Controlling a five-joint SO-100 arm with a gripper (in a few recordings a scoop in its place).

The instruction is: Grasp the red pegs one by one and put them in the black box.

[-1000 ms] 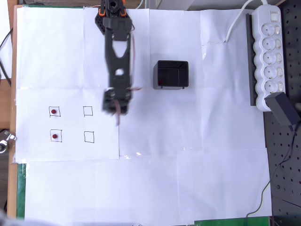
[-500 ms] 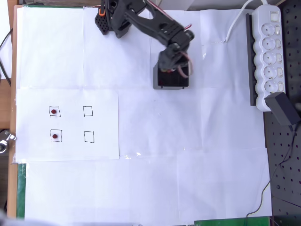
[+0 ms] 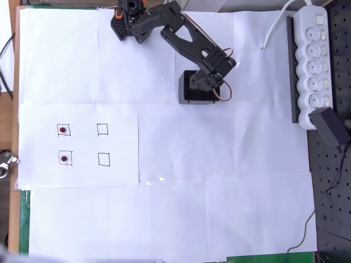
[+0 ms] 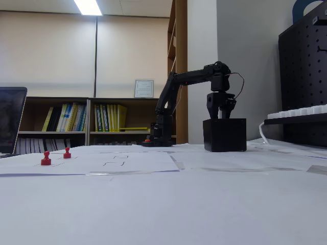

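Two red pegs (image 3: 62, 130) (image 3: 64, 159) stand in drawn squares at the left of the white paper; the fixed view shows them upright (image 4: 46, 158) (image 4: 67, 152). The black box (image 3: 184, 93) sits right of centre near the back, and in the fixed view it stands (image 4: 225, 135) under the arm's end. My gripper (image 3: 207, 83) hangs directly over the box, pointing down at its opening (image 4: 220, 115). The fingertips are dark against the dark box, so I cannot tell whether they are open or hold anything. The box's inside is mostly hidden by the gripper head.
Two empty drawn squares (image 3: 102, 129) (image 3: 103, 159) lie right of the pegs. The arm's base (image 3: 127, 22) is at the back edge. A white power strip (image 3: 313, 60) and a black adapter (image 3: 330, 126) sit at the right by a black pegboard (image 3: 329, 197).
The arm swung from right of the empty squares at centre-left over to the black box, then settled with the gripper head over the box's opening. The two pegs on the left stayed put.
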